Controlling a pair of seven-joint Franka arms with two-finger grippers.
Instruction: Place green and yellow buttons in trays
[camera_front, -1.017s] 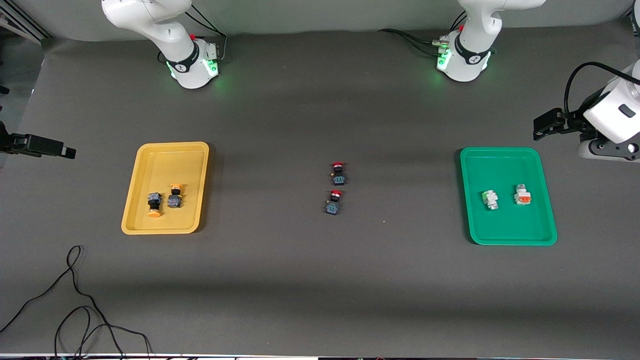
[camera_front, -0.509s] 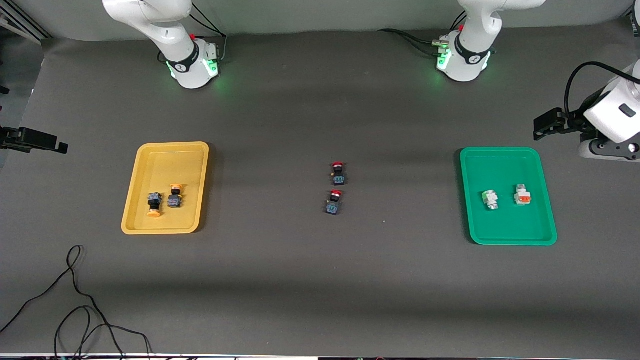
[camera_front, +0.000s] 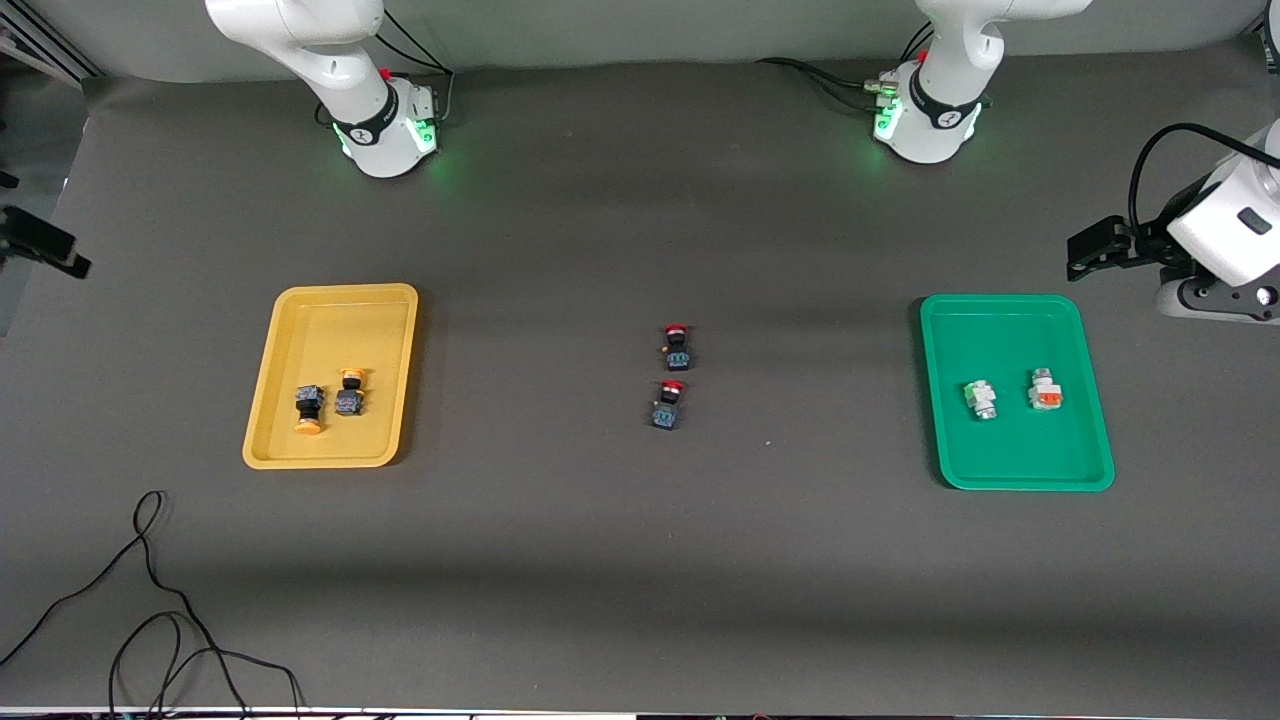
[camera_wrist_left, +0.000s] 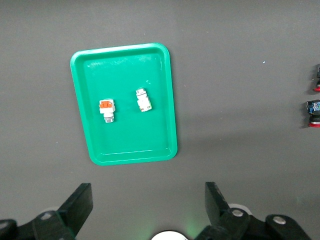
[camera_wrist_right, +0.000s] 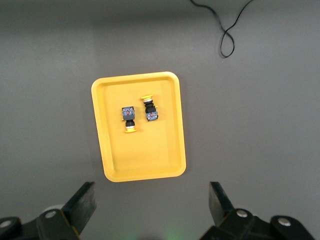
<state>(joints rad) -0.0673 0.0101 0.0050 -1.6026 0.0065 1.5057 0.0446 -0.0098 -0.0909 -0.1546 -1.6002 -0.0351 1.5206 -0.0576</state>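
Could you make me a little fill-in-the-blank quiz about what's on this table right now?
1. The two yellow-capped buttons lie in the ____ tray.
2. The green tray holds ____ white-bodied buttons.
3. The two red-capped buttons lie on the bare table, ____ the two trays.
4. The left gripper and the right gripper each hold ____.

Missing words: yellow; two; between; nothing

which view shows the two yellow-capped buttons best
The right wrist view: it looks straight down on the yellow-capped buttons lying in the yellow tray, caps and bodies distinct. The front view shows them smaller. The left wrist view misses them.
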